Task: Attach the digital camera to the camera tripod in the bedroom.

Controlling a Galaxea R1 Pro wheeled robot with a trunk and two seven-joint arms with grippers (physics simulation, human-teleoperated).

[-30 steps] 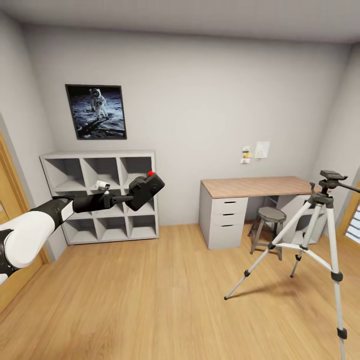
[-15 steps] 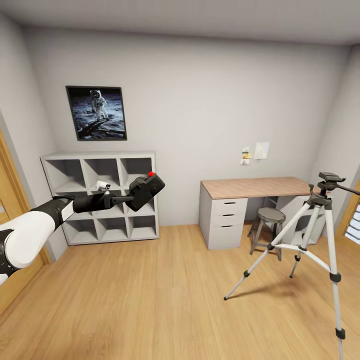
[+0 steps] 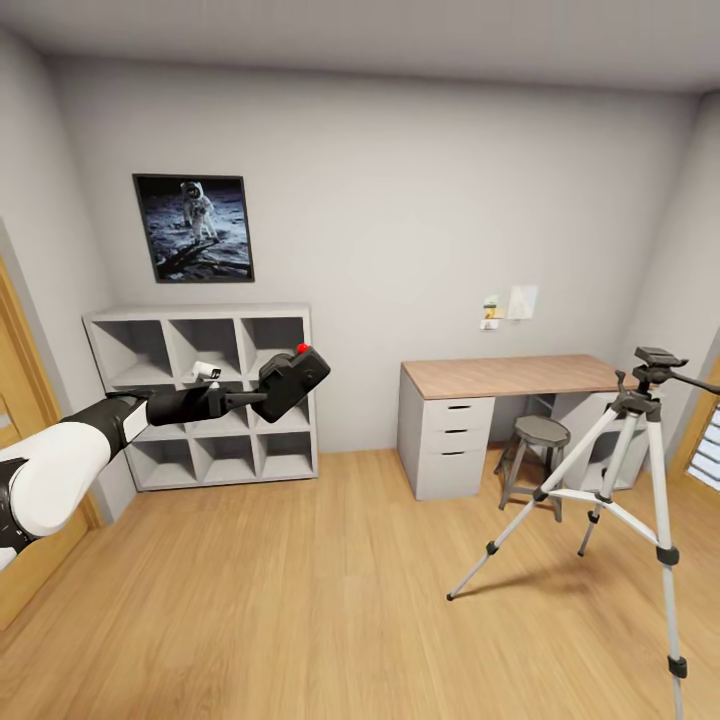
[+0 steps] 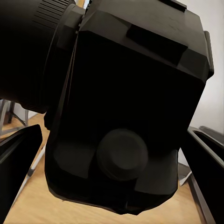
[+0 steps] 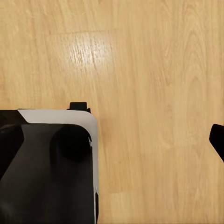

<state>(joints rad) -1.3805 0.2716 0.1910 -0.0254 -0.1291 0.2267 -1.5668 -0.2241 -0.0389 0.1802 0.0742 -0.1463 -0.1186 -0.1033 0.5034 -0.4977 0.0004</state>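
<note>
My left gripper (image 3: 272,393) is stretched out in front of me at chest height, shut on the black digital camera (image 3: 292,381), whose red button (image 3: 302,348) faces up. In the left wrist view the camera (image 4: 126,102) sits close up, a finger (image 4: 18,163) on each side of it. The silver-legged camera tripod (image 3: 645,440) stands on the wood floor at the right, far from the camera; its dark head (image 3: 657,360) is bare. My right gripper (image 5: 112,140) hangs over the floor, open, one fingertip (image 5: 217,140) at the picture's edge.
A wood-topped white desk (image 3: 510,375) with a round grey stool (image 3: 542,432) stands behind the tripod. A grey cube shelf (image 3: 200,395) stands under the astronaut picture (image 3: 193,226). A wood door frame (image 3: 20,400) is at the left, a window (image 3: 705,435) at the right.
The whole picture has shifted a little: the tripod sits slightly lower and further left in it, the shelf slightly right. The left arm still holds the camera in the same pose.
</note>
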